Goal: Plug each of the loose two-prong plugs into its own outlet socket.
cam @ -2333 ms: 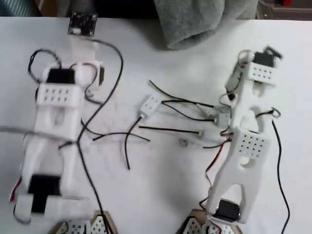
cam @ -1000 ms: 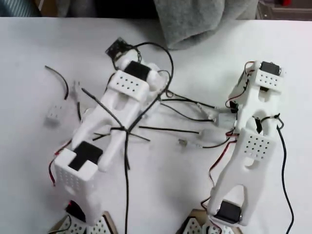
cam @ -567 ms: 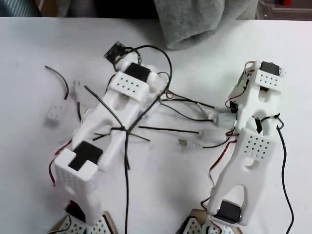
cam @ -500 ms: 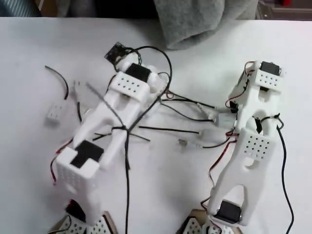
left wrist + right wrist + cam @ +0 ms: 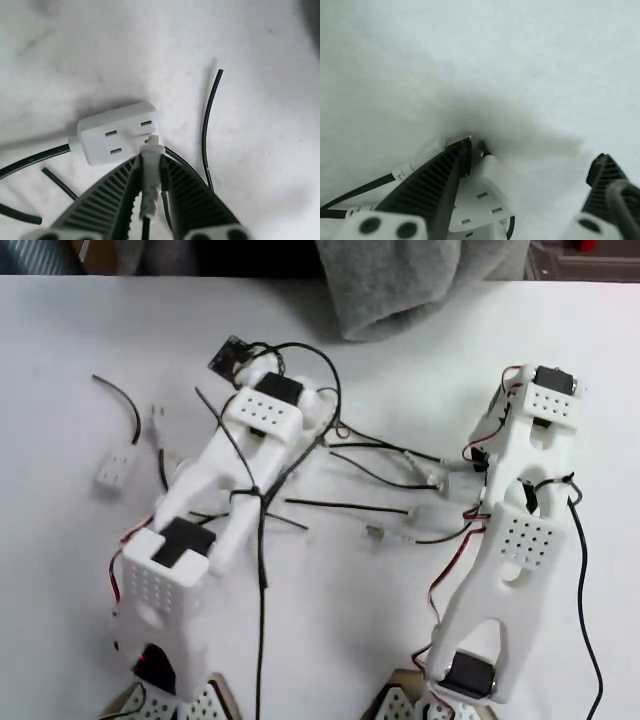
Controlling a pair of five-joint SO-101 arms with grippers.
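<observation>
1. The two-prong plug [image 5: 152, 146] sits at the edge of the white outlet block [image 5: 112, 132], its tip against the face and seemingly beside the slots.
2. Your left end effector [image 5: 151, 162] is clamped on that plug.
3. Careful: nothing pins the block, so a push could skid it across the bench [image 5: 400, 340] or twist the plug in the grip.
4. Your left arm [image 5: 230, 470] stretches diagonally toward mid-bench. The right end effector [image 5: 532, 152] sits low, spread wide apart, over a second outlet block [image 5: 480, 197].
</observation>
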